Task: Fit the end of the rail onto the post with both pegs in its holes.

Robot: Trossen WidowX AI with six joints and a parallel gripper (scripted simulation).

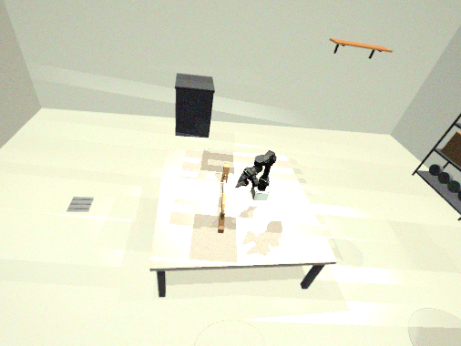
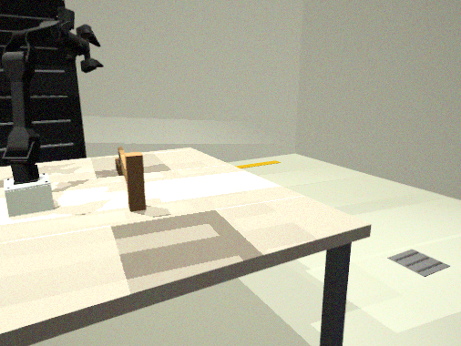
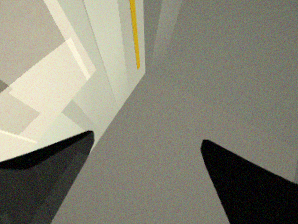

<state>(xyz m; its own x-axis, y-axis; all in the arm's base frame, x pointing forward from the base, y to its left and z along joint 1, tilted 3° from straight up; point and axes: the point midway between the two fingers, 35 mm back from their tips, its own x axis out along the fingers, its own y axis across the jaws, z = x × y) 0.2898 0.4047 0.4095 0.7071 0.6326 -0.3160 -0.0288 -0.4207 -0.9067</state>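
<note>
The long wooden rail [image 1: 222, 200] lies along the middle of the table. One end is at the low footboard block [image 1: 220, 228] and the other is by the short wooden post [image 1: 226, 170] [image 2: 135, 182]. In the exterior view the post hides most of the rail [image 2: 120, 160], and I cannot tell whether the rail's end touches it; the pegs are hidden. My gripper [image 1: 240, 183] [image 2: 93, 52] [image 3: 148, 140] is open and empty. It is raised well above the table, to the side of the post and apart from the rail. The wrist view shows only wall and floor between the fingers.
The arm's white base block [image 1: 260, 195] [image 2: 28, 198] stands on the table [image 2: 273, 252] beside the rail. A dark cabinet [image 1: 194, 106] stands behind the table and a rack [image 1: 444, 168] stands at the right wall. A floor vent [image 1: 80, 204] [image 2: 418, 262] lies off the table.
</note>
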